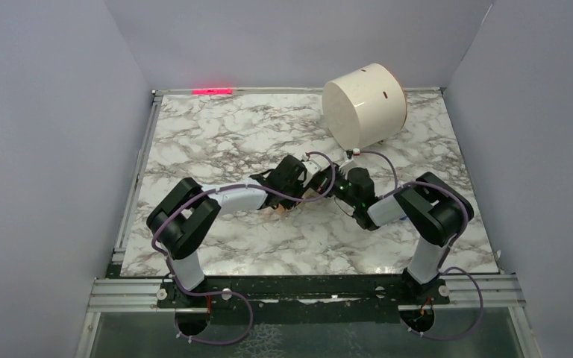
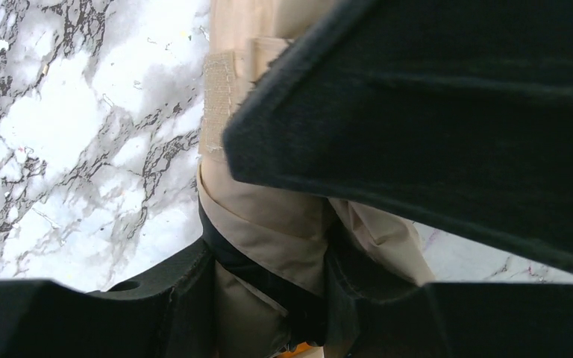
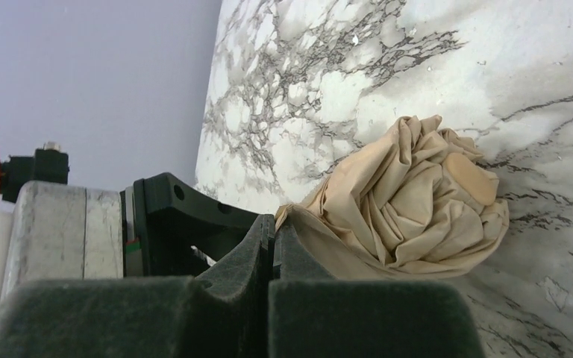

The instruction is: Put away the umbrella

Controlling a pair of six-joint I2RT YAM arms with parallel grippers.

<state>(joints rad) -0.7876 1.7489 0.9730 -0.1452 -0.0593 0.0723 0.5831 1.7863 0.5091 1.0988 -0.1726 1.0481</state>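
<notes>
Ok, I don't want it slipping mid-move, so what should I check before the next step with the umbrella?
1. Left hand closed around the beige fabric folding umbrella: ok.
2. Right hand shut: ok; pinching fabric: cannot tell.
3. Fabric wrapped tight: not ok, loose crumpled folds.
4. Round peach knob clear of the Right hand: ok.
5. White cylindrical drum opening facing the arms: cannot tell.

The umbrella lies collapsed on the marbled counter, a crumpled bundle of beige fabric with its round peach knob showing among the folds.
</notes>
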